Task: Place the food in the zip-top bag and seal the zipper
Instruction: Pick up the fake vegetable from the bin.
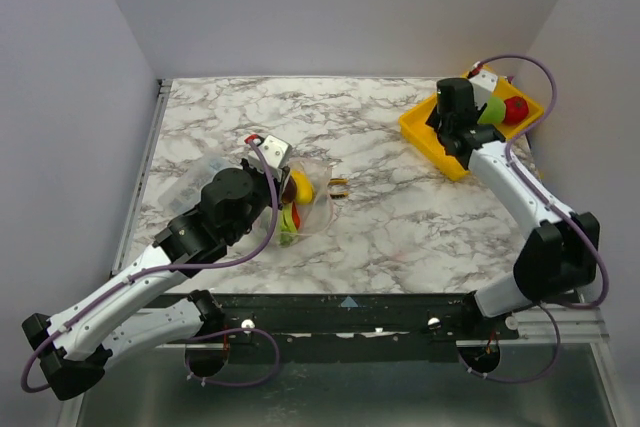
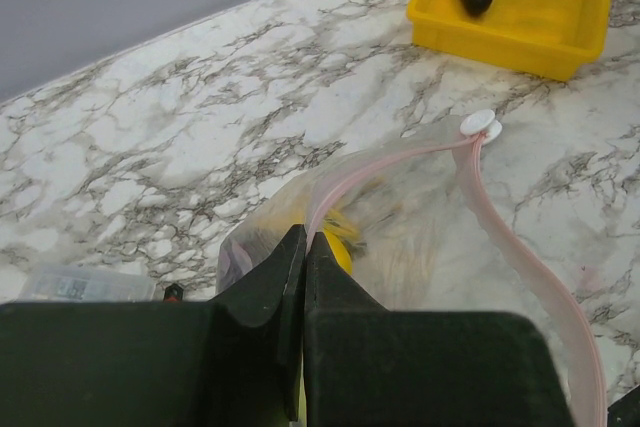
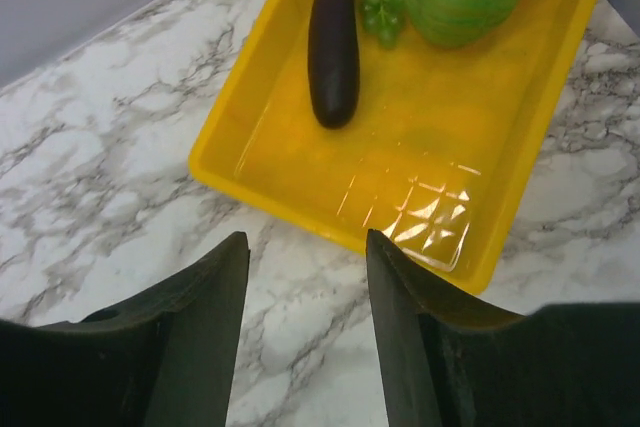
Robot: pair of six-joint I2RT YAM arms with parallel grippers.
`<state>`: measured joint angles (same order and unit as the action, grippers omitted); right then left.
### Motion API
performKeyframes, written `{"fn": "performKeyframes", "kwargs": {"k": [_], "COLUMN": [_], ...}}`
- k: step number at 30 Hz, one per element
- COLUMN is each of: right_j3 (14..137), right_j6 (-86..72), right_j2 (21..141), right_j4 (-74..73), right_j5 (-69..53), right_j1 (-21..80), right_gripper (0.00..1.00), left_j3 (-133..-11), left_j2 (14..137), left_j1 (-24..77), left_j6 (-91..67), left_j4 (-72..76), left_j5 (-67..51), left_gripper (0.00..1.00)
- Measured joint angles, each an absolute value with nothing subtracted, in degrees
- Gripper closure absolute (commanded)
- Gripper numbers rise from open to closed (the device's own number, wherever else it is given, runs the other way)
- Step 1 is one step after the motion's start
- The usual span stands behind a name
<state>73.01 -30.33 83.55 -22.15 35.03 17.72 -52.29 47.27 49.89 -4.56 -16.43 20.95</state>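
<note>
right wrist view: eggplant (image 3: 333,52) lies dead ahead in the yellow tray (image 3: 300,187), long axis pointing away; right gripper (image 3: 307,247) spread wide, empty; left wrist view: left gripper (image 2: 305,244) seemingly pinching the zipper (image 2: 400,155).

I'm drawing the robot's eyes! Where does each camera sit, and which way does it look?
Top external: high behind the robot, looking down at the marble table; the left arm and right arm both show.
Left wrist: on the left arm, facing across the table; left end effector shut on the zipper of the zip-top bag.
Right wrist: on the right arm, looking down into the yellow tray; right end effector open.
Shared: both wrist views show the tray's eggplant.
</note>
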Motion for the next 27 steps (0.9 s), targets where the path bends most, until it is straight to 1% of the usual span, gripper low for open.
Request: {"fn": "performKeyframes", "kwargs": {"k": [3,4,8,11,14,20,25,26,27], "right_j3": [73.71,74.76,81.62,87.68,93.54,102.94,103.53,103.53,103.53], "right_j6": [-30.35,-30.33,-30.15,-29.76,-29.21,-27.35,-26.85,-26.83,-26.72], "right_j2": [90.30,92.90,103.33,110.15,116.14,126.54,129.23,129.38,129.56], "right_j4": [-17.37,-16.40,-14.31,-13.15,-12.91,-14.04,-16.12,-16.27,-16.36], "right_j5": [32.42,31.66,26.70,22.76,20.60,19.73,19.79,19.81,19.81], "right_j1": [12.78,11.00,5.23,2.83,2.50,2.98,3.05,3.05,3.05], "right_gripper": [0.22,0.19,0.13,0.11,0.11,0.16,0.19,0.21,0.25], "left_j3": [-52.38,-52.45,-52.51,-52.51,-52.69,-52.71,-52.71,-52.71,-52.71], "left_j2": [47.48,47.53,47.51,47.46,47.46,47.40,47.35,47.35,47.35], "left_j1": [49.89,49.89,49.89,49.89,49.89,49.89,49.89,49.89,49.89], "left_j6": [-4.67,-4.82,-5.39,-5.50,-5.50,-5.50,-5.50,-5.50,-5.50], "left_j4": [-16.47,-16.49,-16.51,-16.58,-16.78,-16.86,-16.86,-16.86,-16.86], "left_j5": [20.73,20.45,19.57,19.38,19.29,19.27,19.25,19.25,19.25], "left_gripper": [1.00,1.00,1.00,1.00,1.00,1.00,1.00,1.00,1.00]}}
